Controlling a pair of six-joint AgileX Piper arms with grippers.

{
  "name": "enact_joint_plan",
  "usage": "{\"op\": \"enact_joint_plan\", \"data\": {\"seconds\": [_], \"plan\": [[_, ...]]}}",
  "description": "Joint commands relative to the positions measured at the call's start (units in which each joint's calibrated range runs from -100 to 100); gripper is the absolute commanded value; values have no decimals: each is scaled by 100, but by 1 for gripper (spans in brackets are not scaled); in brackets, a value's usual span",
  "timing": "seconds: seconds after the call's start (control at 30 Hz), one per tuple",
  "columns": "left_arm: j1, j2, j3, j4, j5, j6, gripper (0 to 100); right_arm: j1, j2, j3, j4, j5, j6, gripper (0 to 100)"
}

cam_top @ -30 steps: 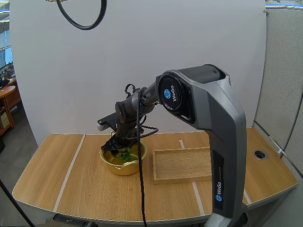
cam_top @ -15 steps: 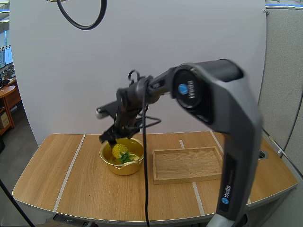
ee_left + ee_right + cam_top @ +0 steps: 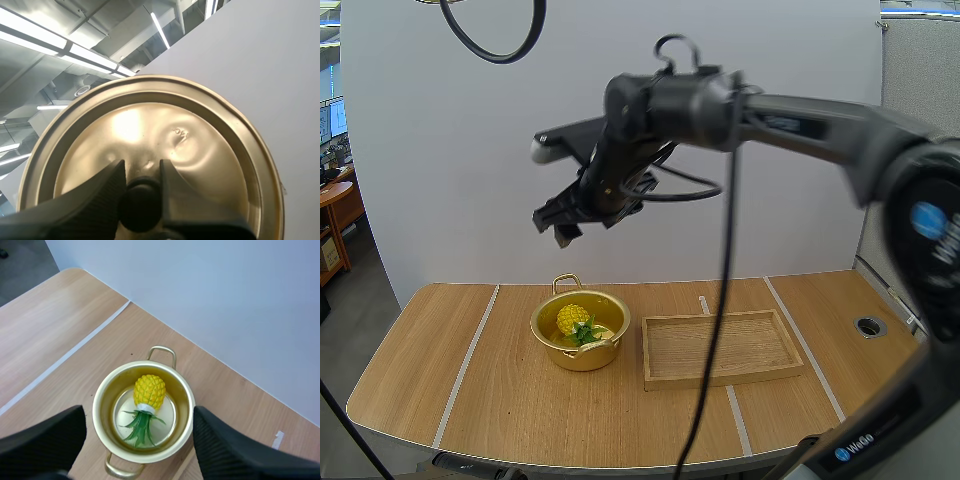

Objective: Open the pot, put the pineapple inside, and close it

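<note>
pineapple [image 3: 149, 390]: in the pot [image 3: 105, 395], lying on its side. Yellow body points toward the far handle, green crown toward the near one. It looks to sit below the rim.
pot: open, on the table [image 3: 470, 380], just left of the wooden tray [image 3: 720, 380] and not touching it.
right gripper [image 3: 555, 222]: fingers spread wide, holding nothing. It hangs high, straight over the pot mouth.
left gripper [image 3: 141, 184]: tips pinched on the black knob [image 3: 140, 207] of the lid [image 3: 150, 125]. The lid is carried clear of the table.
key relation: your lid is on the left arm, and the only opening is the pot mouth, directly under the right gripper. You can't tell which way the lid lies from the pot.
judgement: insertion looks done and closing is left. Get the right arm off that vertical line before you bring the lid across, or the arms could clash. Set the lid down flat and centred.
</note>
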State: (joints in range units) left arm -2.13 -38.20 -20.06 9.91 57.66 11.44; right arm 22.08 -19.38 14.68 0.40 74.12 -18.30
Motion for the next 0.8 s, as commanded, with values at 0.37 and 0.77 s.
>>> {"op": "enact_joint_plan", "data": {"seconds": [0.37, 0.77], "plan": [[13, -27, -43, 62, -215, -55, 0, -26, -4444, 1508, -3, 2092, 44, 100], [13, -54, -43, 62, -212, -55, 0, -26, -5910, 2912, 9, 2295, 44, 100]]}}
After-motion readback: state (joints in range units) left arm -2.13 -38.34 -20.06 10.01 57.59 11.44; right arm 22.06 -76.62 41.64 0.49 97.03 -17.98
